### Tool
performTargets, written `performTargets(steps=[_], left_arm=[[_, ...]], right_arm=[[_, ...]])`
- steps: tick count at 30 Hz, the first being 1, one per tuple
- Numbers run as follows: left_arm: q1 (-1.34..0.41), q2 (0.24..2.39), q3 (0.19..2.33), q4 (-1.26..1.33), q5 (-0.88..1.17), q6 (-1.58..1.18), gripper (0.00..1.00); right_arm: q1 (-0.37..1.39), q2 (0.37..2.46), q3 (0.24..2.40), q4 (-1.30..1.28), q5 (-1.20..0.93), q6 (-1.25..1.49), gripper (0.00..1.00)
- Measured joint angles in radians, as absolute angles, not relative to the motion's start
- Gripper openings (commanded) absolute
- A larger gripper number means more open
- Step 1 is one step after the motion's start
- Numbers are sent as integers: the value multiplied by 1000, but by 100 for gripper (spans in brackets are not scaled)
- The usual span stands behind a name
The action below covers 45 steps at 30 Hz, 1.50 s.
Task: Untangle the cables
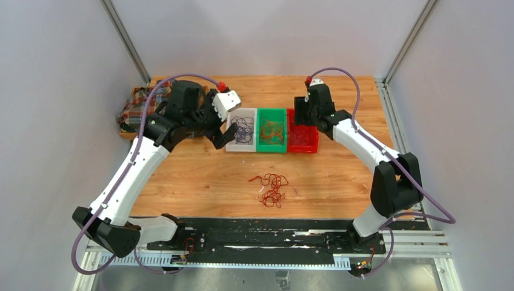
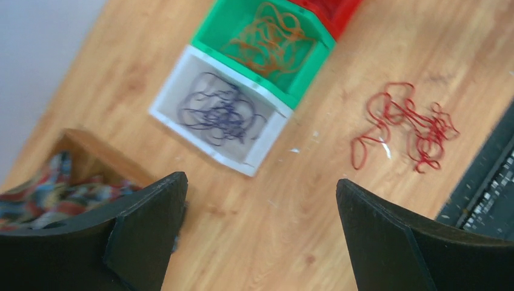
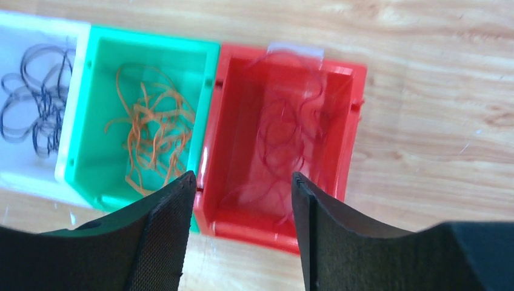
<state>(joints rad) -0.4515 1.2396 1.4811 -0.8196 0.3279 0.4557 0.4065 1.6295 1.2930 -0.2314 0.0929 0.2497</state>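
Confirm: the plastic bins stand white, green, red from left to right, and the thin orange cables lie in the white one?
No. The thin orange cables lie in the green plastic bin, not the white plastic bin; the right wrist view shows it. The order is right.

Three bins are counted: one white bin (image 2: pixel 270 142), one green bin (image 3: pixel 151 45) and one red bin (image 3: pixel 254 230), the last directly beneath the right jaws. Four cable bundles are counted: one purple bundle (image 2: pixel 219 112), one orange bundle (image 3: pixel 151 130), one binned red bundle (image 3: pixel 282 136) and one loose red clump (image 2: pixel 406 124) ahead of the left jaws.
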Motion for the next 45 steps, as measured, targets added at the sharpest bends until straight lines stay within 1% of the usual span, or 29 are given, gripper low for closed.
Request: performTargets(steps=[3, 7, 10, 13, 20, 22, 26, 32, 38, 41, 43, 45], left_arm=[[-451, 1232, 1367, -821, 391, 464, 98], [-481, 1271, 1235, -838, 440, 480, 98], [-524, 1336, 1215, -848, 473, 500, 98], [-573, 1388, 1218, -845, 492, 512, 100], [-710, 1599, 1284, -832, 524, 516, 88], [-730, 1656, 1289, -821, 524, 513, 83], [-754, 1739, 1297, -802, 524, 500, 78], [-782, 1787, 1312, -761, 514, 487, 57], [-783, 1821, 1330, -711, 505, 490, 39], [-783, 1836, 1330, -691, 510, 488, 35], [-783, 1848, 1329, -681, 519, 487, 27], [-783, 1853, 1327, -674, 524, 483, 14]], right_arm=[[434, 1549, 1179, -199, 71, 257, 68], [511, 1360, 981, -153, 32, 269, 69], [557, 1214, 846, -113, -15, 273, 69], [559, 1116, 775, -113, -18, 296, 69], [559, 828, 630, -119, 64, 360, 69], [559, 767, 604, -120, 85, 363, 69], [559, 692, 579, -132, 115, 361, 68], [559, 672, 577, -127, 133, 351, 57], [559, 662, 546, -99, 131, 352, 56], [559, 660, 540, -97, 130, 352, 56], [559, 653, 538, -93, 123, 352, 56], [559, 641, 536, -86, 119, 352, 56]])
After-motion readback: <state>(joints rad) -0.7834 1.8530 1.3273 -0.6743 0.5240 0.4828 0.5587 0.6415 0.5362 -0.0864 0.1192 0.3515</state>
